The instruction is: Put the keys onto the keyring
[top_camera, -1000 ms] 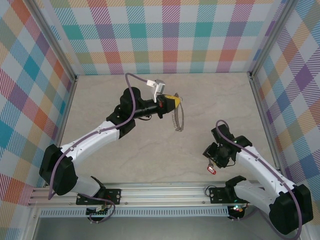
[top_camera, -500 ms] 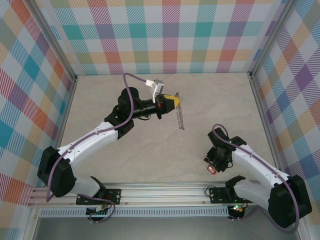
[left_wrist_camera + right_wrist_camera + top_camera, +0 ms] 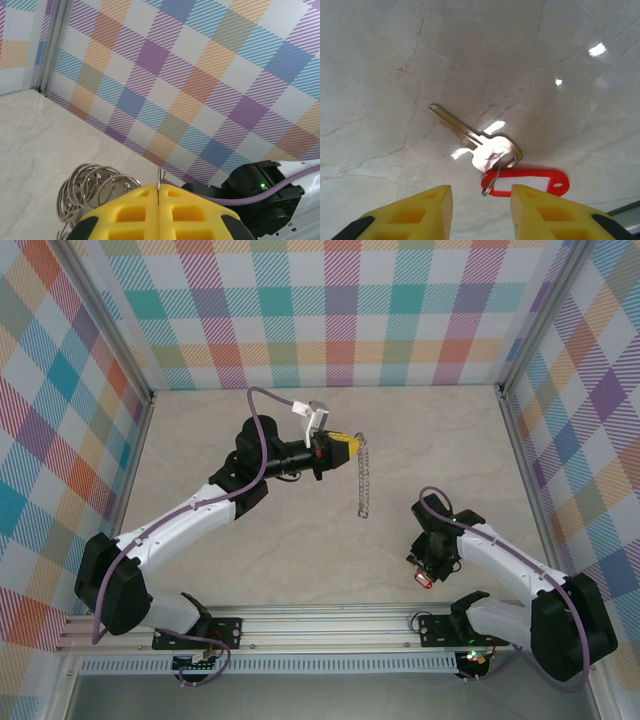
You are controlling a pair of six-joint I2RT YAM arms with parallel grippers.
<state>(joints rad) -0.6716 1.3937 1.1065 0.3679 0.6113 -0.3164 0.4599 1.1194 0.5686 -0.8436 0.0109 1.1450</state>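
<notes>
**Yellow-padded right gripper (image 3: 481,202) being brought in over the key (image 3: 470,137); keyring (image 3: 365,480) being presented edge-on**

Keyring is being held above the marble-pattern table (image 3: 260,540) by the left gripper (image 3: 343,445). The pads are pressed together on the ring's wire rim. In the left wrist view the fringe of small loops is bunched just left of the pads.

Change over the last second: the ring is being turned, from an open curve to a straight edge-on line hanging below the pads. The right gripper is being shifted towards the near edge until it sits over the key, and its jaws are being narrowed.

The jaws are apart, with nothing between them. The silver key is lying flat on the table just beyond the fingertips. It is joined through a small split ring (image 3: 490,182) to a red tag (image 3: 527,181), which lies nearest the pads.

Judgement: the pick of the key is being set up, not yet made. The ring is probably being readied for threading. A flat key on a glossy surface is likely to be hard to pinch, so the tag or the split ring may be the easier hold.
</notes>
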